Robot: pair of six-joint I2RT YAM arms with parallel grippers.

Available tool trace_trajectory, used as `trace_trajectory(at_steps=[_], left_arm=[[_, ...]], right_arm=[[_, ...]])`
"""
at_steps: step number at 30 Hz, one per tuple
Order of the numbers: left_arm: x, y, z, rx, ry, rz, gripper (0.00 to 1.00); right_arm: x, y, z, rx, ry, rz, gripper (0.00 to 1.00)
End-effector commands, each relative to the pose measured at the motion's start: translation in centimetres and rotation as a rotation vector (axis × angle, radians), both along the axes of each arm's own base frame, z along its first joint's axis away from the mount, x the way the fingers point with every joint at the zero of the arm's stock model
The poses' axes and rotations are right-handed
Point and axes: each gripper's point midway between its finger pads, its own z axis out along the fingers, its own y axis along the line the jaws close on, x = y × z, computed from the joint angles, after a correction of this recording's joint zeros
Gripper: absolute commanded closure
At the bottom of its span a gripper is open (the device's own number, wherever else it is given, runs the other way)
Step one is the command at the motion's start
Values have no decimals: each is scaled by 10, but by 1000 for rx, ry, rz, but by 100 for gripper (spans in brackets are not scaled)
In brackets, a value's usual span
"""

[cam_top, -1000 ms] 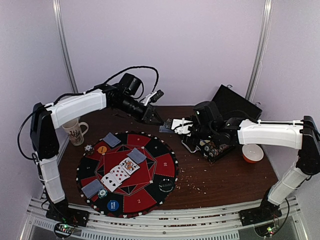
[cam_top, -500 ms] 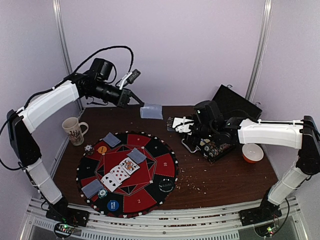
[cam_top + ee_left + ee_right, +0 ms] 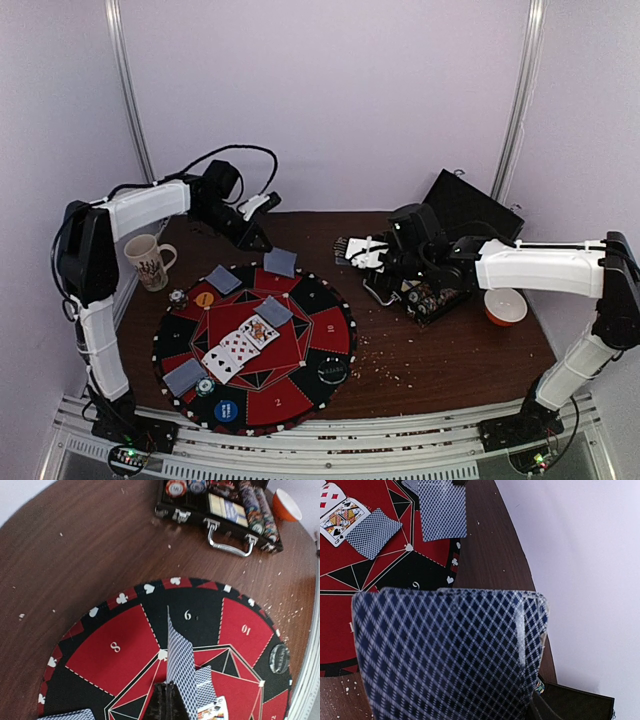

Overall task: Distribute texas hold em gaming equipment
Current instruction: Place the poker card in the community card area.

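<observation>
Left hand [image 3: 258, 240] pinched shut on one card [image 3: 281, 262], low over the far rim of the mat [image 3: 335, 325]. If I release here it may land half on the bench [image 3: 450, 350]. Right hand [image 3: 365, 252] grips the deck [image 3: 450, 655], which looks splayed, though its fingers are hidden. Some could slide out.

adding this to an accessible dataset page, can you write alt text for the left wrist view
The left hand, at the bottom edge, pinches a blue-patterned card over a round red-and-black mat with numbered segments. Beyond it on the brown table sit an open black case of poker chips and an orange bowl.
</observation>
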Motion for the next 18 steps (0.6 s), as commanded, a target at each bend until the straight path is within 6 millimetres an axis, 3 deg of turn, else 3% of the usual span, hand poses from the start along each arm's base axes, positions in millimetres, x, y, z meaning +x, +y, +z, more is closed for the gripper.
trace_trajectory(at_steps=[1,6,11,18], left_arm=[[-3,-16,-41,105,-76,-171,100],[10,-29,-81,179,-84,-228,100],[13,-31,-109,245,-97,-278,100],[22,-25,-128,320,-139,-283,100]], right_arm=[[1,-5,4,17,-8,-25,58],[2,-4,5,39,4,-35,57],[1,-7,4,36,8,-44,57],[0,-7,7,44,8,-46,57]])
